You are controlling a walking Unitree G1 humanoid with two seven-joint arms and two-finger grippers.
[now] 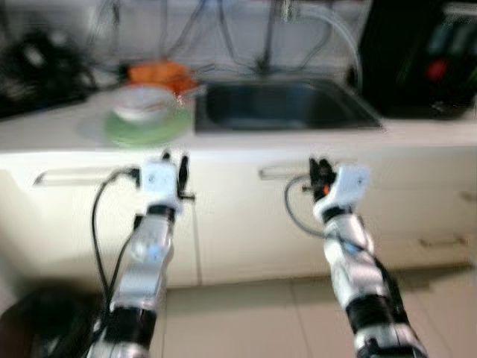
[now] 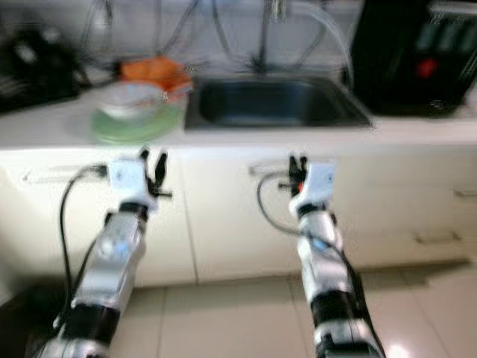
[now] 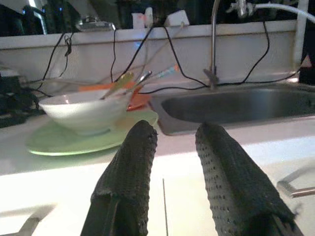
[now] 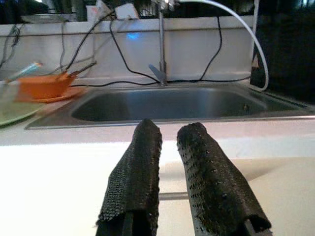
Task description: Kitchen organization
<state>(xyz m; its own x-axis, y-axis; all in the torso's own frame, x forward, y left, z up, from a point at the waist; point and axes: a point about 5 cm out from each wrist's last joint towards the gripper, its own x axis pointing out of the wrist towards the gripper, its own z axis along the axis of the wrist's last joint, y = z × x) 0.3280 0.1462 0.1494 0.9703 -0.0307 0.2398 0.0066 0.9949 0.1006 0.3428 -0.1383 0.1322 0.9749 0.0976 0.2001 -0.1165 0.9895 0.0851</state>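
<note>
From the left eye view, which is blurred, the robot stands facing a pale counter [image 1: 52, 127] with a dark sink [image 1: 287, 106] set into it. A white bowl [image 1: 143, 102] sits on a green plate [image 1: 145, 128] on the counter to the left of the sink, with an orange dish [image 1: 158, 73] just behind it. Both arms are raised in front of the cupboard doors, just above counter height: the left tool [image 1: 174, 162] in front of the plate, the right tool [image 1: 320, 168] in front of the sink.

The right eye view gives the same layout, with a black appliance [image 2: 414, 56] at the right end of the counter.

In the left wrist view the left tool's fingers [image 3: 129, 169] stand narrowly apart and hold nothing. They point to the right of the bowl, which has utensils [image 3: 135, 78] leaning in it, and a tap [image 3: 212, 44] rises behind the sink.

In the right wrist view the right tool's fingers [image 4: 138, 172] are nearly together, also empty, aimed at the sink basin.

This looks like the approach step; nothing is grasped yet. The next move probably calls for moving the left tool forward over the counter and opening it wider to reach the bowl or plate.
</note>
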